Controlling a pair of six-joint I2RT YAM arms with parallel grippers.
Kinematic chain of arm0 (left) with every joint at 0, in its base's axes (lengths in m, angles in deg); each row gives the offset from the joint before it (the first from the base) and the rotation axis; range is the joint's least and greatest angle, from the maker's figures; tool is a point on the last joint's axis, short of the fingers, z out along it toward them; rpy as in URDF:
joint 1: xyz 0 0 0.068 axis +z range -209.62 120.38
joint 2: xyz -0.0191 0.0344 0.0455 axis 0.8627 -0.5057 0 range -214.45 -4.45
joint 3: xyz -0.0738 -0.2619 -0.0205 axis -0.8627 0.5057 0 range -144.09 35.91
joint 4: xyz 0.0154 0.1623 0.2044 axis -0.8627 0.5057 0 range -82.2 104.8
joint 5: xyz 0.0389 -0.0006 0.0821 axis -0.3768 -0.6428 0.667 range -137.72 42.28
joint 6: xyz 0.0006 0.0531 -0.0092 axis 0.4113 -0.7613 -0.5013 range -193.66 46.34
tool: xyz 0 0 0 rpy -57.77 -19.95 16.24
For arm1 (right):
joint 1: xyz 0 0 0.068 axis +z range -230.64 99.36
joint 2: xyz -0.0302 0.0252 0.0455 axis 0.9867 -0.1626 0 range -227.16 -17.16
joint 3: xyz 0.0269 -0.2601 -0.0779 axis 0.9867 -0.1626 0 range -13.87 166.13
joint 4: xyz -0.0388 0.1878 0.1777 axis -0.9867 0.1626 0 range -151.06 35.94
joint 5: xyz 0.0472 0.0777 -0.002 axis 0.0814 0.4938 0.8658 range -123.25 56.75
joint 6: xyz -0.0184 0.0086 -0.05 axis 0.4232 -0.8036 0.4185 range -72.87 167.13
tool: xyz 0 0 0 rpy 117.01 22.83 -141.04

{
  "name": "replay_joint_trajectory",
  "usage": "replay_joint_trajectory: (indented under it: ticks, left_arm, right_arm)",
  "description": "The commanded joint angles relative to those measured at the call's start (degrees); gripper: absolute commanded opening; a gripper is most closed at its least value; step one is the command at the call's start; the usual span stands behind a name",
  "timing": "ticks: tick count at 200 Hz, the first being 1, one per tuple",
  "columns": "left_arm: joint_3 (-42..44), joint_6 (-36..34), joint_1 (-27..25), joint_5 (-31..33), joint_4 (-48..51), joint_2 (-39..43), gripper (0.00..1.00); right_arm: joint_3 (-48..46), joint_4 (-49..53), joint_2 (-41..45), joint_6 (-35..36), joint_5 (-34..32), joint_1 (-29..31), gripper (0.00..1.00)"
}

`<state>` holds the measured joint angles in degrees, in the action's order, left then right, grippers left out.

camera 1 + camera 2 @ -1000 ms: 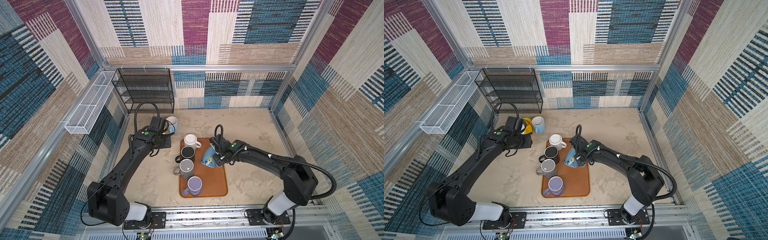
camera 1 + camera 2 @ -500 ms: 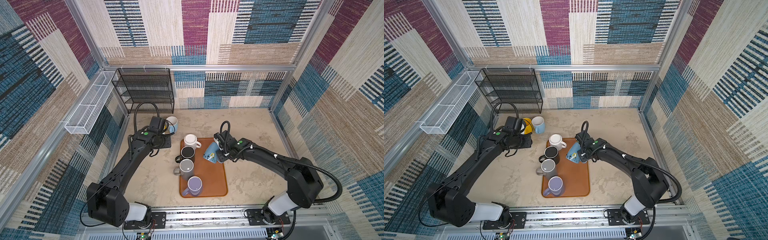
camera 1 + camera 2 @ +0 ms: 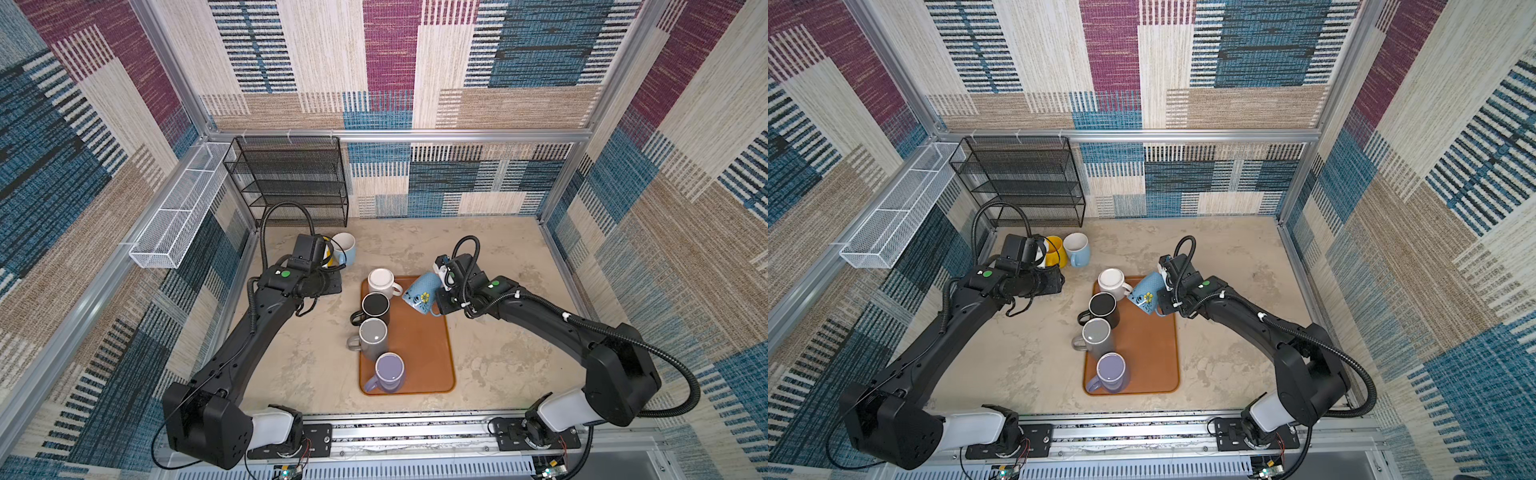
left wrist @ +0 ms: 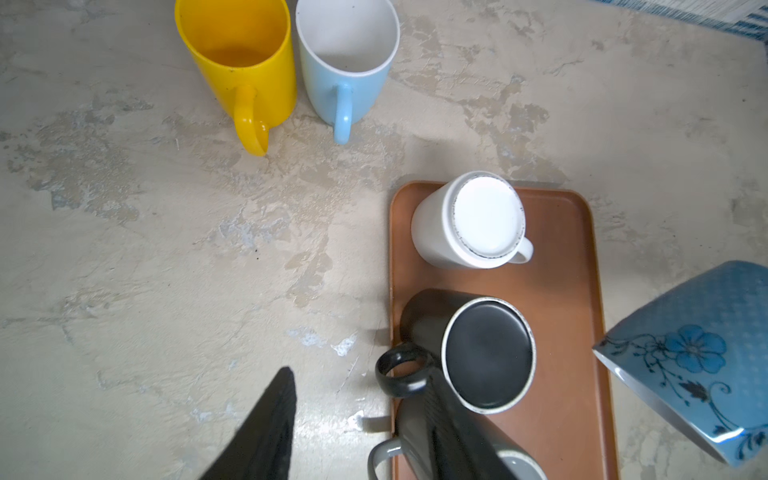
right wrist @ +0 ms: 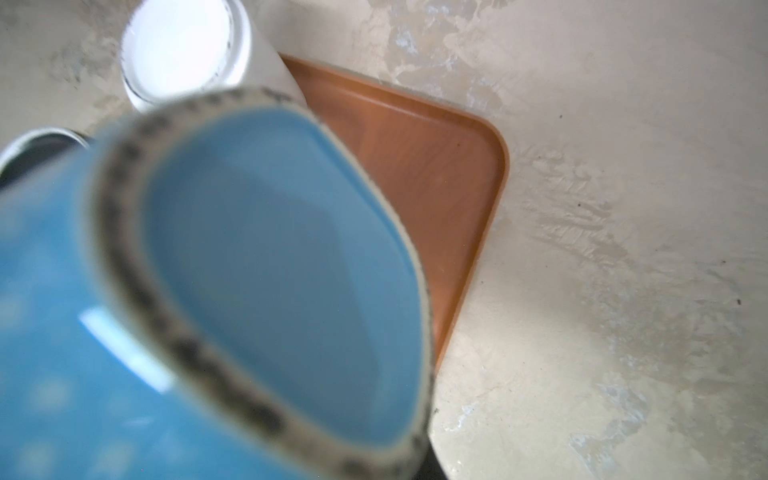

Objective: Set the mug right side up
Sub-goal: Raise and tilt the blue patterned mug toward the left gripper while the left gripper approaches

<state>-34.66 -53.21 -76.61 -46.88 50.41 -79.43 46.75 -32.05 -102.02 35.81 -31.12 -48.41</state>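
Over the mottled table (image 3: 498, 257), the right gripper (image 3: 442, 297) clamps the tilted blue mug (image 3: 420, 296), fingers hidden behind it; left gripper (image 4: 353, 384) parted, empty.

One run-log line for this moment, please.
right end effector: shut on blue flower mug, tilted, lifted over tray | left end effector: open, empty, beside tray | task: mug not yet upright

A brown rectangular plastic tray (image 3: 419, 353) lies mid-table on the mottled beige stone-look tabletop (image 3: 494, 365). Along its left side stand four mugs, back to front: a white ceramic mug (image 3: 381, 280), a black ceramic mug (image 3: 375, 305), a grey ceramic mug (image 3: 374, 334) and a lavender ceramic mug (image 3: 390, 370). A blue flower-patterned ceramic mug (image 3: 422, 293) tilts above the tray's back right part. Behind and left of the tray, a yellow ceramic mug (image 3: 1054, 249) stands just left of a pale blue ceramic mug (image 3: 1077, 247), before a black wire-mesh shelf rack (image 3: 291, 183).
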Motion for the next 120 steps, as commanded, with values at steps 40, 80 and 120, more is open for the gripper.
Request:
replay_joint_trajectory:
  ticks: [40,80,120]
  left_arm:
    - [4.5,3.4,-0.5,-9.3,-11.2,4.0,0.47]
    - [9.1,4.5,-3.5,-10.9,-21.5,7.5,0.46]
    - [16.3,7.1,-7.0,-13.9,-35.9,10.5,0.45]
  right_arm:
    - [-0.5,-15.2,1.6,-9.7,7.4,-1.8,0.0]
    - [-1.9,-24.7,2.1,-16.2,11.9,-2.5,0.0]
    - [-3.1,-34.1,1.4,-21.6,16.5,-3.0,0.0]
